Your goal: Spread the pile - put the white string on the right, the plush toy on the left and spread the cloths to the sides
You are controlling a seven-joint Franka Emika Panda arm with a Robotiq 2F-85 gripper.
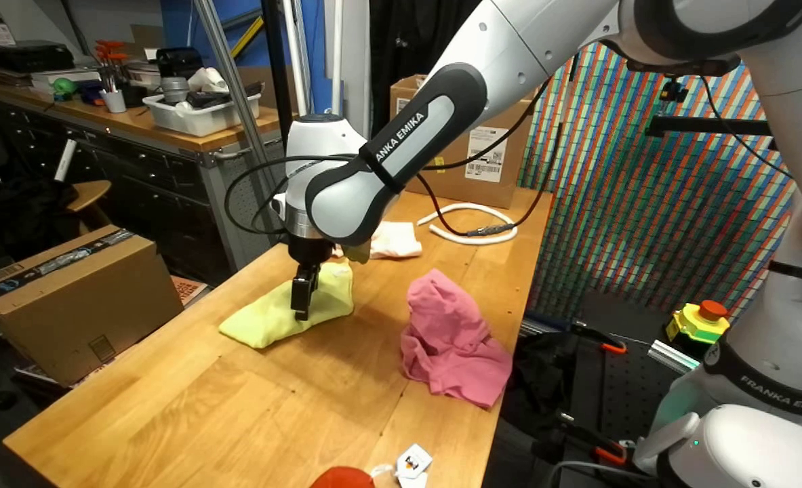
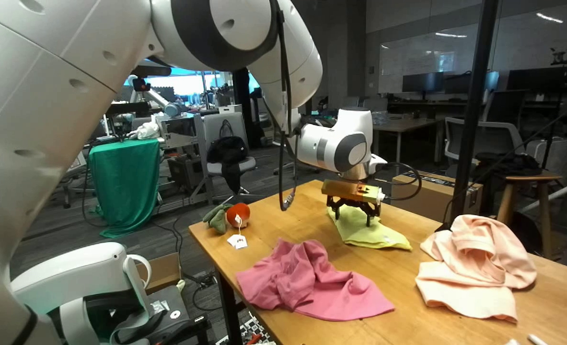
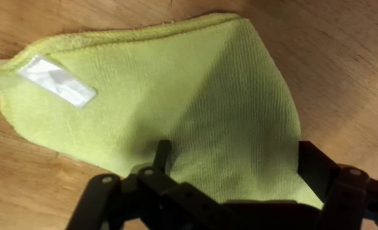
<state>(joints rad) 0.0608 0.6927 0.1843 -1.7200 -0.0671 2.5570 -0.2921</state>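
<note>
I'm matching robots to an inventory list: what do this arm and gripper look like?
The arm is white with grey and black trim, a black band lettered FRANKA EMIKA, and loose black cables. The gripper is black with two angular fingers, below a gold-toned block.

The white, grey-trimmed jointed arm (image 1: 441, 102) slopes down to its rounded white wrist (image 1: 321, 139); the black 2-fingered tool (image 2: 352, 221) points downward, fingers (image 3: 318, 171) spread wide.

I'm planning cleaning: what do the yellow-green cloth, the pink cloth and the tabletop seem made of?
Yellow-green cloth: matt, perhaps microfibre, from fine ribbing in the wrist view.
Pink cloth: matt, soft fabric, possibly cotton; it slumps in loose folds.
Tabletop: wood or veneer, seemingly satin, showing grain and joints.
</note>
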